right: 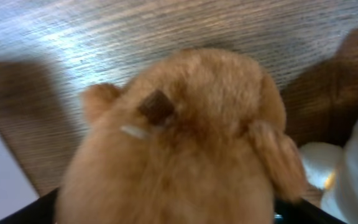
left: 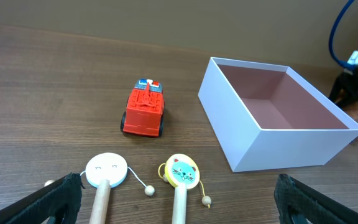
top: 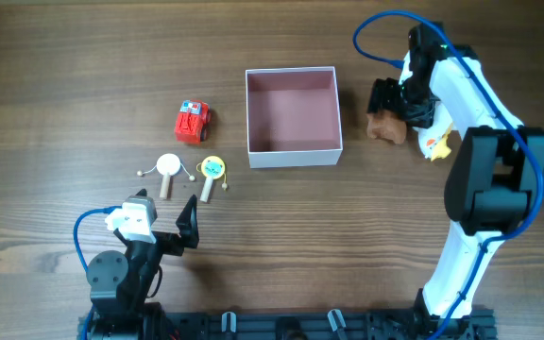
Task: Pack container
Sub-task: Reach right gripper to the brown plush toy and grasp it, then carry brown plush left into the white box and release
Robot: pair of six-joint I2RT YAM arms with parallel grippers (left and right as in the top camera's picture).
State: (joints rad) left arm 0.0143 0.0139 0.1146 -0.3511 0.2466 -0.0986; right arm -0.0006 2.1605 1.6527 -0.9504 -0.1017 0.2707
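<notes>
The container (top: 292, 150), a square white box with a dusty pink inside, stands mid-table; it also shows in the left wrist view (left: 253, 143). It holds nothing. My right gripper (top: 388, 106) is right of it, its jaws spread wide around a brown plush toy (top: 386, 127) that fills the right wrist view (right: 179, 143); the fingertips are hidden by the fur. My left gripper (top: 176, 234) is open and empty at the front left (left: 178, 194), just short of two wooden rattle drums, one white (top: 167, 168) (left: 106, 170) and one with a cat face (top: 212, 171) (left: 182, 171).
A red toy truck (top: 193, 121) (left: 145, 111) stands left of the container. A white and yellow duck toy (top: 435, 144) lies beside the plush, under the right arm. The right arm's blue cable arcs over the back right.
</notes>
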